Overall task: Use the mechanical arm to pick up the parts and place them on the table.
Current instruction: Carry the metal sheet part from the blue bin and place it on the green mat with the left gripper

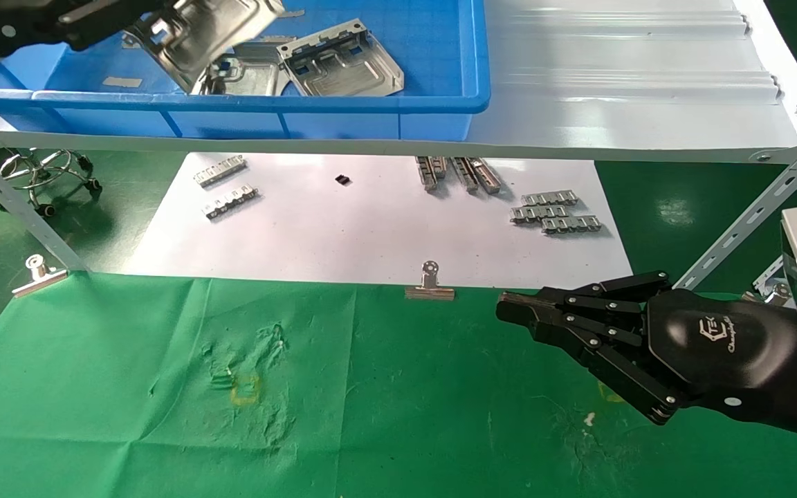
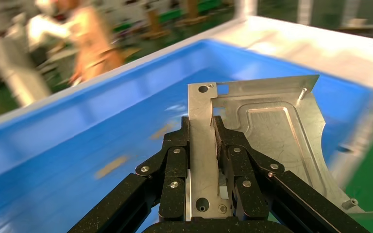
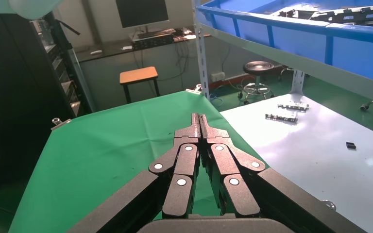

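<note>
My left gripper (image 1: 137, 29) is at the top left, above the blue bin (image 1: 371, 104), shut on a silver stamped plate (image 1: 198, 34). In the left wrist view its fingers (image 2: 226, 141) clamp the plate's folded edge (image 2: 200, 136), and the plate's embossed body (image 2: 277, 131) hangs over the bin. More plates (image 1: 343, 66) lie in the bin. My right gripper (image 1: 509, 308) is shut and empty, hovering over the right side of the green table (image 1: 398, 401). It shows shut in the right wrist view (image 3: 200, 121).
The bin stands on a white metal shelf (image 1: 613, 90) with slanted legs (image 1: 18, 207). Below lies a white paper sheet (image 1: 371, 228) with small toothed strips (image 1: 554, 211). Binder clips (image 1: 429, 287) hold the cloth's far edge. A faint yellow mark (image 1: 245, 391) is on the cloth.
</note>
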`<move>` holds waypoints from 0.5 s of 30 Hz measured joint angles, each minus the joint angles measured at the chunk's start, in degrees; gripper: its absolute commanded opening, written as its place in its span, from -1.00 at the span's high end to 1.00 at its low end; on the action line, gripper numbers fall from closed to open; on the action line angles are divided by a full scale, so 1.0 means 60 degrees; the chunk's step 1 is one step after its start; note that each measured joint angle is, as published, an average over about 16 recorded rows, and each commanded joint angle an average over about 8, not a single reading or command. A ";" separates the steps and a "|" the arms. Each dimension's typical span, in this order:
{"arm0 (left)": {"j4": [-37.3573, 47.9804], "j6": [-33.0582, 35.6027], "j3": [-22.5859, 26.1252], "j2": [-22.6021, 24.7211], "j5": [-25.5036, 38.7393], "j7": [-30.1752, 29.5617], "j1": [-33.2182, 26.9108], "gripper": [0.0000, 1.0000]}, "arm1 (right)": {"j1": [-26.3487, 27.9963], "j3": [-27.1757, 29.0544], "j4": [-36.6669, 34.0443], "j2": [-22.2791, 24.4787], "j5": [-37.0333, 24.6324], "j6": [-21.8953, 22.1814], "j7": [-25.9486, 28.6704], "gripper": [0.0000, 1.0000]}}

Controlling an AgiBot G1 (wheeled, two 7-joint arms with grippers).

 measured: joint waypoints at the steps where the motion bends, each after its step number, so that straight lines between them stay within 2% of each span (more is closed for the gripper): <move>1: -0.0048 0.0298 -0.0021 -0.0024 -0.0098 0.0189 0.0030 1.00 | 0.0000 0.0000 0.0000 0.0000 0.0000 0.0000 0.0000 1.00; 8: -0.0414 0.2066 0.0078 -0.0171 -0.0696 0.1548 0.0293 1.00 | 0.0000 0.0000 0.0000 0.0000 0.0000 0.0000 0.0000 1.00; 15: -0.1176 0.2915 0.0836 -0.0515 -0.1204 0.2680 0.0683 1.00 | 0.0000 0.0000 0.0000 0.0000 0.0000 0.0000 0.0000 1.00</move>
